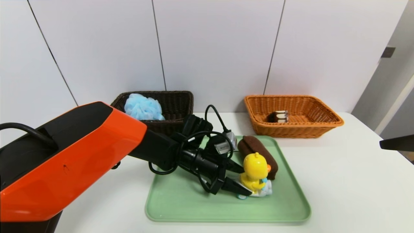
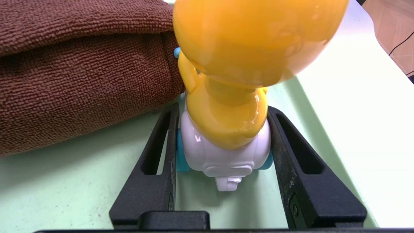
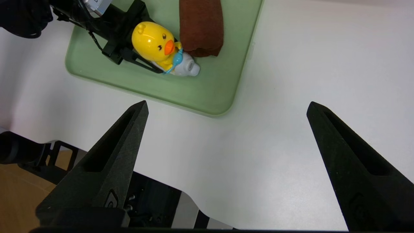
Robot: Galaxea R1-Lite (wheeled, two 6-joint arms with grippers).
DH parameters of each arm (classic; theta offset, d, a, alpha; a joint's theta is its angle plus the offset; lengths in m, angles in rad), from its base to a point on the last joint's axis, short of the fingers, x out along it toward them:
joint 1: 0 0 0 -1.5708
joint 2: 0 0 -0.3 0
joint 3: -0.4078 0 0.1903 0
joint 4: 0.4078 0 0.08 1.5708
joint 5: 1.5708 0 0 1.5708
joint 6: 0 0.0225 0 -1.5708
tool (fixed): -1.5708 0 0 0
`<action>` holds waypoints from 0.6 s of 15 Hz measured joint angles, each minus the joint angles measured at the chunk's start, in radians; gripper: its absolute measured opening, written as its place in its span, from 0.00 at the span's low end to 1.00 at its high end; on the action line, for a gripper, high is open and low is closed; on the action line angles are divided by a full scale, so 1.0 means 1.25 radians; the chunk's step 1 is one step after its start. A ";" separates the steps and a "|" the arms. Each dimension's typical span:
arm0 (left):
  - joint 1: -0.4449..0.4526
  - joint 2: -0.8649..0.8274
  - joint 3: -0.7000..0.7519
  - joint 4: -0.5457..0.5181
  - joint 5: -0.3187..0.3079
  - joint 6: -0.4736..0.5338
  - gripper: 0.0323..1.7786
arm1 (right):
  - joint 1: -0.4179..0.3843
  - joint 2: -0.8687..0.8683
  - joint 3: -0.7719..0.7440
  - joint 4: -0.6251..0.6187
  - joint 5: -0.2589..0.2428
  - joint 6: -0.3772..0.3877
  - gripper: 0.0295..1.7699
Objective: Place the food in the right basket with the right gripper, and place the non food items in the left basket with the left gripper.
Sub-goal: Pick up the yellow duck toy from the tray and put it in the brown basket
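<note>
You have the yellow duck toy (image 1: 255, 168) on the green tray (image 1: 226, 217), toward its right side, with the left gripper (image 2: 223, 111) around its pale riding base, a finger against each side and the toy seated between them. It looks like hard, glossy plastic, so expect it to be stiff, fairly light and a little slippery; the big round head makes it top-heavy, and a grip taken high could let it tip. Keep your hold low on the base, where the jaws sit now, and lift it straight before you swing left. Mind the rolled brown towel (image 1: 258, 155) just beside it on the far side: it looks soft and could drag along if you brush it. The right gripper (image 3: 228, 108) waits over the white table (image 1: 349, 181) to the right of the tray, its jaws wide with nothing between them. Beyond the tray, the dark basket (image 1: 178, 97) stands far left with a blue bath puff (image 1: 144, 107) in it, and the orange basket (image 1: 294, 131) far right holds a small chocolate-coloured piece (image 1: 277, 116). Behind them rises a white panelled wall (image 1: 213, 48), and wooden floor (image 3: 19, 184) shows past the table's edge.
</note>
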 joint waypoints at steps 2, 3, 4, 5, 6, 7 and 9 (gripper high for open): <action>0.000 -0.004 0.003 0.001 0.000 0.000 0.47 | 0.000 0.000 0.001 0.000 0.000 0.000 0.96; 0.000 -0.005 0.003 0.001 0.000 0.000 0.47 | 0.000 -0.001 0.001 0.000 0.000 0.000 0.96; 0.000 -0.006 0.003 0.001 0.000 -0.001 0.47 | 0.000 -0.001 0.001 0.000 0.000 0.000 0.96; 0.000 -0.007 0.002 0.001 0.000 -0.001 0.47 | 0.000 -0.001 0.001 0.000 0.000 0.000 0.96; 0.000 -0.008 0.002 0.001 0.000 -0.001 0.47 | 0.000 -0.001 0.002 0.000 0.001 0.000 0.96; 0.000 -0.009 0.002 0.002 0.000 -0.001 0.47 | 0.000 -0.001 0.002 0.000 0.000 0.000 0.96; 0.000 -0.009 0.002 0.001 -0.001 -0.001 0.47 | 0.000 -0.002 0.002 0.000 0.000 0.000 0.96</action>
